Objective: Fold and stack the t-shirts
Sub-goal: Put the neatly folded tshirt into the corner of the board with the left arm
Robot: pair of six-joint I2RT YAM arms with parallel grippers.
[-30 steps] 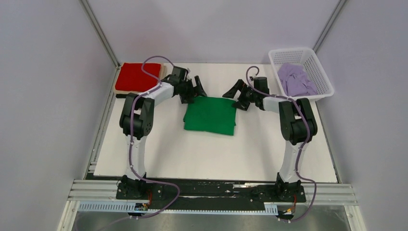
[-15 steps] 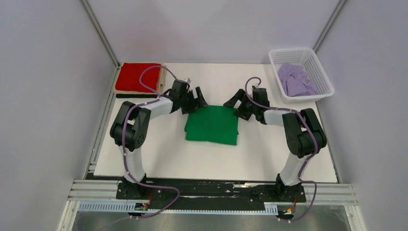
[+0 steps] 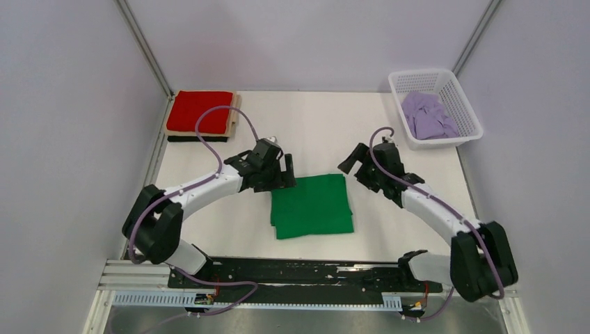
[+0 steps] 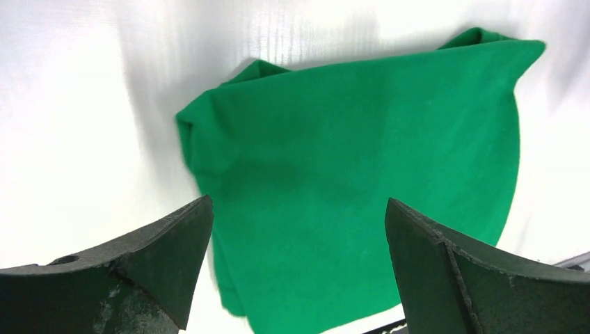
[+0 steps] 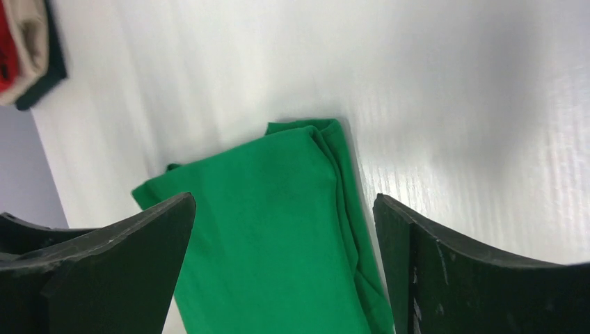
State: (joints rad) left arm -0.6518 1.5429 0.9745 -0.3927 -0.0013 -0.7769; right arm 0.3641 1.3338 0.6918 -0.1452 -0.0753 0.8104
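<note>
I am positioning the left claw [image 3: 286,177] and right claw [image 3: 353,165] wide open and empty beside the folded green t-shirt [image 3: 311,206] lying flat on the counter [image 3: 222,223].

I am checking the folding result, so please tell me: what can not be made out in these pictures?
- Top view: what lies under the red shirt shows only as thin edges; it covers the rest.
- Top view: the lilac shirt is bunched in the basket; its shape is unclear.
- Both wrist views: the green shirt is cut off by the lower edge and the jaws.
</note>
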